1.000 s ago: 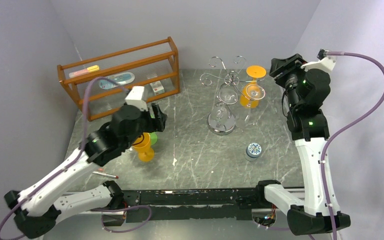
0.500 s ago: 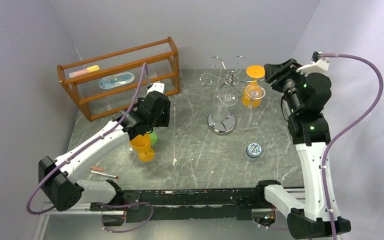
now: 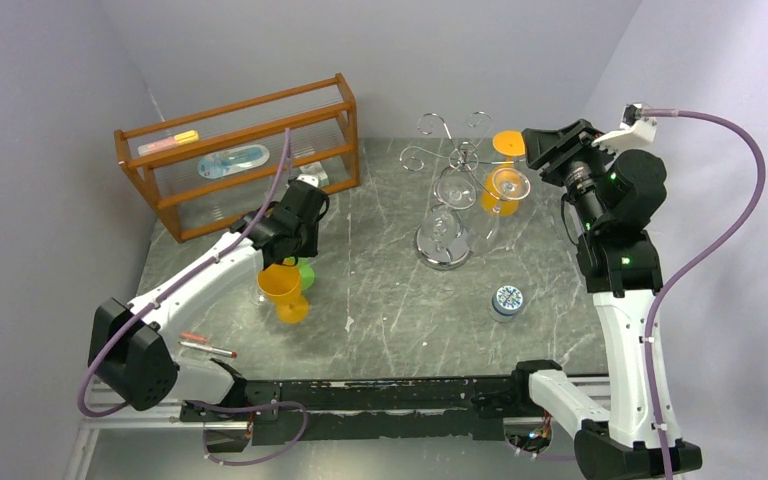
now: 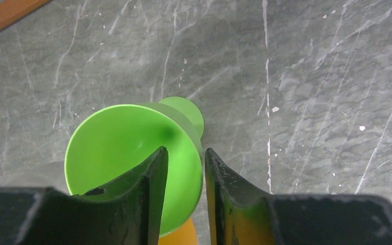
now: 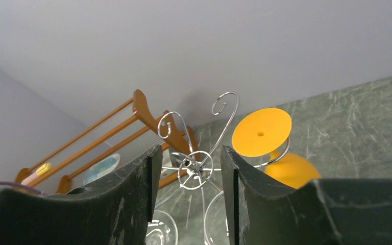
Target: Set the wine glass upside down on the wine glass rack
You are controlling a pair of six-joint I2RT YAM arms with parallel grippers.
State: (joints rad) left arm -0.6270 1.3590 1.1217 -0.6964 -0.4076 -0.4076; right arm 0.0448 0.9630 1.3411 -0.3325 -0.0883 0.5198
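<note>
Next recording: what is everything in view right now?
table: one, grey marble.
wine glass rack: one, silver wire, back centre.
orange wine glasses: two; one upside down on rack, another standing front left.
green wine glass: one, beside standing orange one.
clear wine glasses: at least two, hanging on rack.
wooden shelf: one, orange-brown, back left.
round tin: one, blue-patterned lid, front right.
left gripper: black, open, straddling green rim.
right gripper: black, open, facing rack.

The wine glass rack [image 3: 442, 248] stands right of the shelf [image 3: 349, 130], behind the tin [image 3: 507, 300].
</note>
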